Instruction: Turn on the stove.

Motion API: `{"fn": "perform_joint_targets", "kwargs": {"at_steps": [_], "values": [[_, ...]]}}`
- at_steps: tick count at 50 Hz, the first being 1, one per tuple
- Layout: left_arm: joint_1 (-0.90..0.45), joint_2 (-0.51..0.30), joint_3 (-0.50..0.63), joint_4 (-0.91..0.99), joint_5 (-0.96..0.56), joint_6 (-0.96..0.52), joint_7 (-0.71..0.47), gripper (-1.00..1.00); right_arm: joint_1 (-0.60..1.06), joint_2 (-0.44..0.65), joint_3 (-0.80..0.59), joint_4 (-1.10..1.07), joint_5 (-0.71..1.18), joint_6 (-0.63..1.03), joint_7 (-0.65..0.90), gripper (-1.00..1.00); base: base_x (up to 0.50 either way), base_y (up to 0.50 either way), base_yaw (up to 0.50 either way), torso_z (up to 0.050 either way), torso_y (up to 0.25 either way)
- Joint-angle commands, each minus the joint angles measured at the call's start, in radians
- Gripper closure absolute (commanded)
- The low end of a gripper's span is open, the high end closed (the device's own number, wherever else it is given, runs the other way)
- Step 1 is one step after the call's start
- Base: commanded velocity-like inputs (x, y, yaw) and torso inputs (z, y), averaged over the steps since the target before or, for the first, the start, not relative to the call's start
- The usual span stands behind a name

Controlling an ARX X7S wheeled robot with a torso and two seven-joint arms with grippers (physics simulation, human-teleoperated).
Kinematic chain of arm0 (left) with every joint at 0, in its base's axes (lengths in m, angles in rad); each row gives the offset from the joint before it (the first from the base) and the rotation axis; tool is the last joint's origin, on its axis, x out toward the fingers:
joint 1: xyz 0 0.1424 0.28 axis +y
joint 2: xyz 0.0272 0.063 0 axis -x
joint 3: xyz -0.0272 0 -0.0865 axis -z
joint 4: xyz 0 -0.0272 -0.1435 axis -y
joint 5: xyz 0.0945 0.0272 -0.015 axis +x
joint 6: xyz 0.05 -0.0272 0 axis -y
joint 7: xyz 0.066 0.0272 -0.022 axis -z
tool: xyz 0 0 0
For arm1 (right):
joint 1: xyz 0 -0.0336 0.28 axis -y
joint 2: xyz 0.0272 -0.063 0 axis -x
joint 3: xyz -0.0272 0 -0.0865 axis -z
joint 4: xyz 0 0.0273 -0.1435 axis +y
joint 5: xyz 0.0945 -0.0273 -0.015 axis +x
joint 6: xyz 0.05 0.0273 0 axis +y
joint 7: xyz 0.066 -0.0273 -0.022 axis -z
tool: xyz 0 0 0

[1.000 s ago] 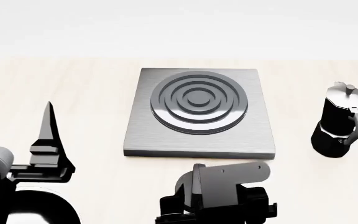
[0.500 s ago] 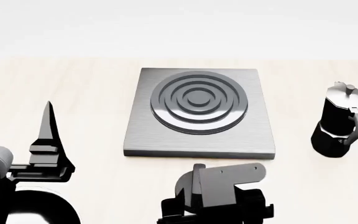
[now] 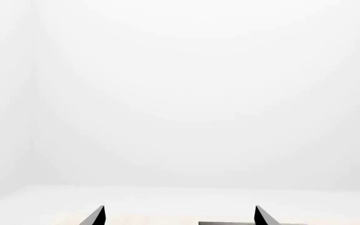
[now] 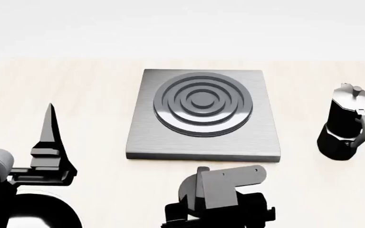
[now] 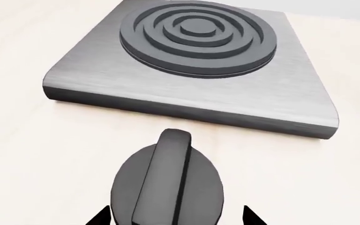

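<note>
Stove [image 4: 203, 114]: brushed-grey square slab, concentric dark rings; ridged black knob [image 5: 167, 185] in front.

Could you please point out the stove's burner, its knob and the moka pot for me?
burner [image 4: 202, 104], head view: on the centre disc of the rings.
knob [image 5: 167, 180], right wrist view: on its raised grip bar.
moka pot [image 4: 343, 124], head view: on the black body.

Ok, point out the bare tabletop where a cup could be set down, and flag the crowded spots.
Bare wood lies left of the stove, ahead of the left gripper, and in the strip between the stove and the moka pot. The band behind the stove is free too. It is crowded in front of the stove, where the knob sits between the right gripper's fingertips.
</note>
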Motion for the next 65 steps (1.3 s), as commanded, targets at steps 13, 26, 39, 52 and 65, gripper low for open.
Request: {"fn": "perform_joint_targets", "kwargs": {"at_steps": [13,26,39,52,65], "values": [[-0.002,-0.006,0.013,-0.011,0.003,0.009,-0.004,-1.00,0.034,-0.009,-0.021,0.144,-0.002,-0.070,-0.020,-1.00,0.00,0.00,0.00,0.000,0.000],[-0.003,-0.010,0.020,-0.014,0.009,0.011,-0.010,-1.00,0.045,-0.012,-0.031,0.182,0.000,-0.085,-0.017,-1.00,0.00,0.00,0.00,0.000,0.000],[-0.007,-0.013,0.024,-0.009,0.004,0.005,-0.015,-1.00,0.043,-0.008,-0.020,0.195,0.006,-0.096,0.007,-1.00,0.00,0.00,0.00,0.000,0.000],[-0.006,-0.015,0.026,-0.009,0.002,0.009,-0.019,-1.00,0.004,0.022,0.006,0.113,0.004,-0.067,0.083,-1.00,0.00,0.00,0.00,0.000,0.000],[-0.005,-0.019,0.025,-0.007,-0.003,0.012,-0.023,-1.00,-0.031,0.053,0.039,0.011,0.020,-0.027,0.132,-1.00,0.00,0.00,0.00,0.000,0.000]]}}
